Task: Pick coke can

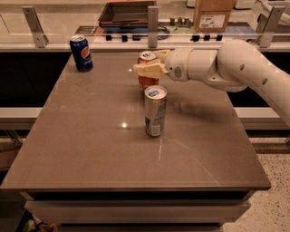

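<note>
The coke can (145, 82), orange-red with a silver top, is upright over the back middle of the brown table (90, 149). My gripper (146, 62) reaches in from the right on a white arm (226, 63). Its cream fingers (148, 70) sit on either side of the can's upper half, one across the front and one behind, closed against it. The can's base is just off the table. The lower part of the can is partly hidden by a silver can.
A taller slim silver can (155, 111) with a blue tab stands just in front of the coke can, close under my gripper. A blue Pepsi can (81, 53) stands at the back left corner. A counter with rail posts (152, 20) and a cardboard box (213, 13) runs behind the table.
</note>
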### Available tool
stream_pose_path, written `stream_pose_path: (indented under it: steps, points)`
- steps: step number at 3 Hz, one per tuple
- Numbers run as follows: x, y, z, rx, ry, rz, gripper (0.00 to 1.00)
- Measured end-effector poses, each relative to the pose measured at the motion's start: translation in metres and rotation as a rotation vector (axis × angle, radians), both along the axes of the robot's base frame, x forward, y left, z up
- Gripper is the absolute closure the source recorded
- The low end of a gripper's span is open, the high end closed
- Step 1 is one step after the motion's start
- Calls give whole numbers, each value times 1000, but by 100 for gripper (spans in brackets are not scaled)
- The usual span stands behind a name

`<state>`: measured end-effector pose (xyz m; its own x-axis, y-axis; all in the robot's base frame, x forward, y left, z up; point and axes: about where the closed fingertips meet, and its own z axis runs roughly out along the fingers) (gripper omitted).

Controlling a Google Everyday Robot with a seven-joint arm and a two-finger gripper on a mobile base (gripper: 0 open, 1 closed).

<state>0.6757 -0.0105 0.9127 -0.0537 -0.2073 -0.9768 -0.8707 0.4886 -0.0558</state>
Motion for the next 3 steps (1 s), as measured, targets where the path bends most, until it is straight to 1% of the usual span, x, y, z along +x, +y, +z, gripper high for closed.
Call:
stream_pose_path:
  steps: [1,2,3]
  points:
    - [3,-3,27,-23,-26,2,100]
    - [9,-5,59,-55,-79,4,100]
    - [14,-8,94,-74,-163,16,100]
